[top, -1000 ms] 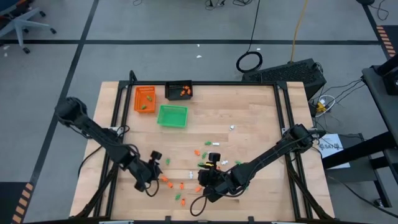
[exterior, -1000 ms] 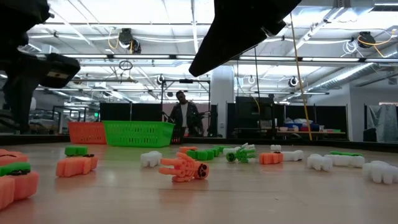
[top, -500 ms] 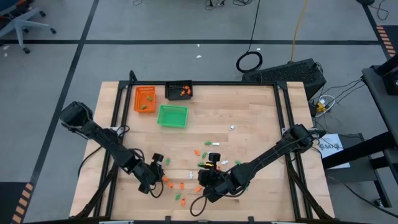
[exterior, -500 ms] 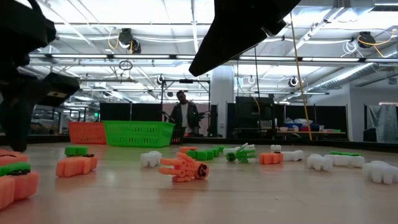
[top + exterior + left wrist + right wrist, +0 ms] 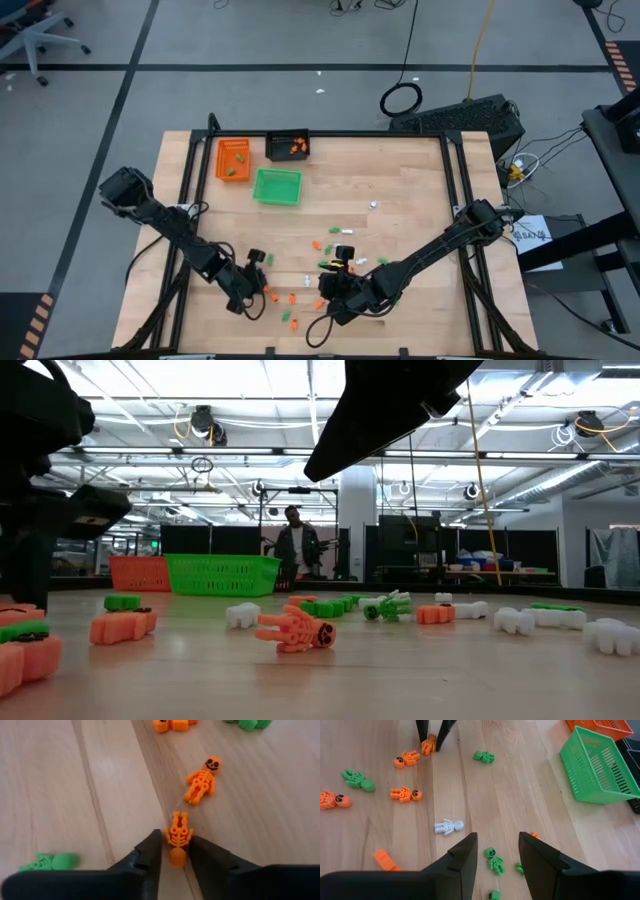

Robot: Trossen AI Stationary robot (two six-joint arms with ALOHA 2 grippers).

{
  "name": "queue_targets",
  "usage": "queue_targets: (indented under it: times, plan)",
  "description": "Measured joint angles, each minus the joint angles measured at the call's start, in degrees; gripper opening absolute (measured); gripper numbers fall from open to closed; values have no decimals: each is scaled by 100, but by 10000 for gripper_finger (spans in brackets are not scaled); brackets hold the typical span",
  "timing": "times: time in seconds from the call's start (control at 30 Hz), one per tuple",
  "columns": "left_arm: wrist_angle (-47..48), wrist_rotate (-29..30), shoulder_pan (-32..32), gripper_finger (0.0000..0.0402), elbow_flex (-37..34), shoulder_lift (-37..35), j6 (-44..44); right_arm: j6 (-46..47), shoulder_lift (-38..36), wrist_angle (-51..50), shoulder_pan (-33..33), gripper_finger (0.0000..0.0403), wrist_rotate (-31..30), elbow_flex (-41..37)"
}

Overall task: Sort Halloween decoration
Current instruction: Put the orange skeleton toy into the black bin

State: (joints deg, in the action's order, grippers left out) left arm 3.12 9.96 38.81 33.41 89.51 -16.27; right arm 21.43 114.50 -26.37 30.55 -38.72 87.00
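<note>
Tiny orange, green and white skeleton pieces of the Halloween decoration point(image 5: 330, 250) lie scattered on the wooden table's near middle. My left gripper point(image 5: 175, 851) is down at the table, its fingers closed about one orange skeleton point(image 5: 178, 836), which the right wrist view also shows as an orange skeleton point(image 5: 428, 745). Another orange skeleton point(image 5: 202, 780) lies just beyond it. My right gripper point(image 5: 497, 847) hovers open above the table, and a green skeleton point(image 5: 495, 860) lies on the wood below it. My left gripper pinches the orange skeleton's upper body between its two fingertips point(image 5: 152, 851). The fingers slant down from above and from the table's left. The skeleton lies flat on the table, lengthwise between the fingers.
At the far left stand an orange tray point(image 5: 233, 158), a black tray point(image 5: 288, 146) and a green tray point(image 5: 277, 187). Loose pieces lie around both grippers. A person point(image 5: 295, 545) stands in the room beyond the table.
My left gripper has sunk toward the table and come a little toward its near edge, down at the orange pieces. My right arm has kept still.
</note>
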Motion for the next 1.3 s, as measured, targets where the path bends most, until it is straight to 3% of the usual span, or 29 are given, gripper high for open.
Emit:
queue_targets:
  times: [0.23,0.63,0.93,1.3]
  plan:
    - [34,-31,-2,14,-4,5,28,0,0,1,0,128,0,0]
    - [60,86,0,15,-20,-190,180,0,0,1,0,128,0,0]
    - [370,1171,-4,15,121,-606,1191,0,0,0,0,128,0,0]
    - [391,3698,-4,15,371,-891,3225,33,0,-92,0,128,0,-2]
